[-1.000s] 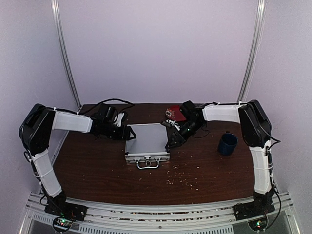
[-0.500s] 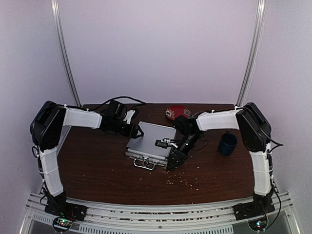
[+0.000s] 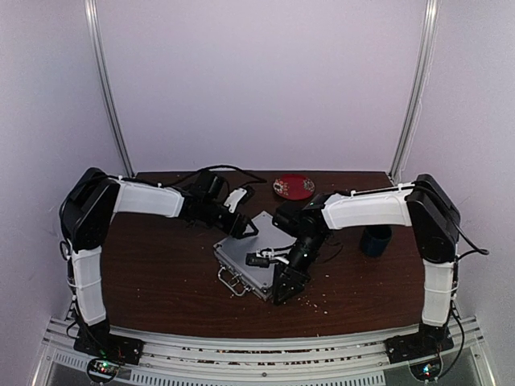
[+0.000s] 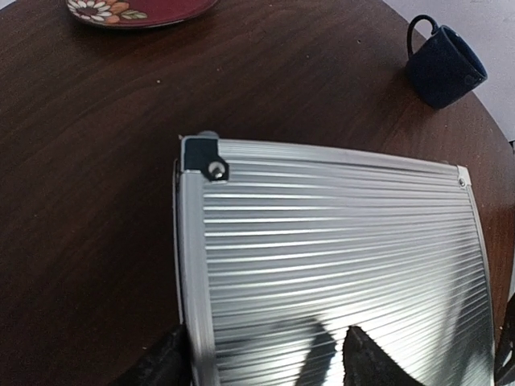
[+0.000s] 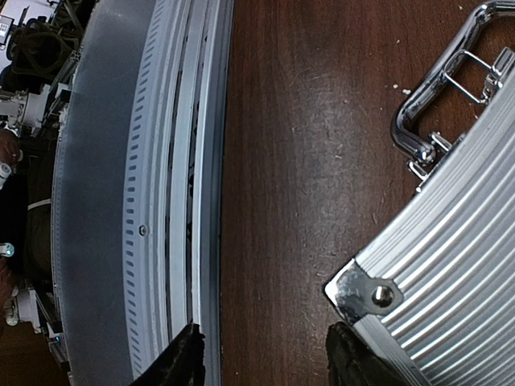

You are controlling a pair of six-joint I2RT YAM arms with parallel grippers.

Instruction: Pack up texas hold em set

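The silver aluminium case (image 3: 256, 256) lies shut on the brown table, turned at an angle, with its handle (image 3: 233, 281) facing front-left. My left gripper (image 3: 243, 227) is open at the case's far-left edge. In the left wrist view (image 4: 269, 366) one finger is beside the edge and the other is over the ribbed lid (image 4: 338, 241). My right gripper (image 3: 282, 289) is open at the case's front-right corner. In the right wrist view (image 5: 269, 362) that corner (image 5: 451, 265) sits by one finger and the handle (image 5: 434, 104) is beyond it. Chips, card decks and dice are hidden.
A red flowered plate (image 3: 293, 186) sits at the back edge, also in the left wrist view (image 4: 137, 10). A dark blue mug (image 3: 375, 239) stands right of the case and shows in the left wrist view (image 4: 444, 66). Crumbs (image 3: 310, 299) dot the front. The table's front rail (image 5: 177, 161) is close to my right gripper.
The case has turned clockwise, so its handle now faces front-left. My left gripper moved right along the far side. My right gripper moved toward the front, to the case's front-right corner.
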